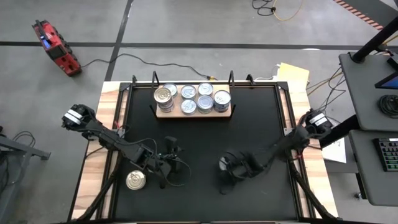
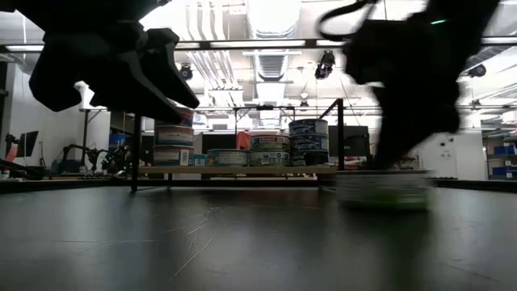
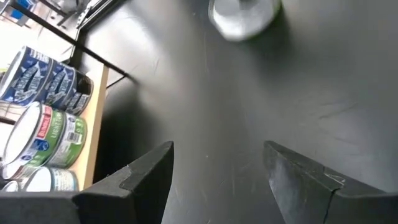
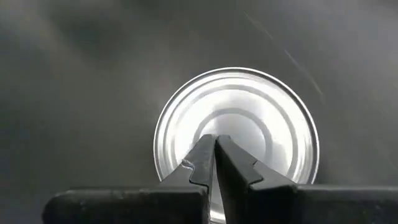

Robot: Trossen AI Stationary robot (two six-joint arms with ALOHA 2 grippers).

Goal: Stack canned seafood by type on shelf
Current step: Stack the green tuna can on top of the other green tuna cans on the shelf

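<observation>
On the wooden shelf (image 1: 193, 112) at the table's far edge I count seven stacks of cans (image 1: 205, 99), some silver-topped with blue labels and a gold-topped one at its left end. My right gripper (image 1: 228, 167) hangs with its fingers pinched together directly over a silver-topped can (image 4: 236, 134) standing near the table's middle toward the near edge, gripping nothing. My left gripper (image 1: 170, 154) hovers with fingers parted and empty, a gold-topped can (image 1: 135, 180) lying beside that arm near the near-left corner.
</observation>
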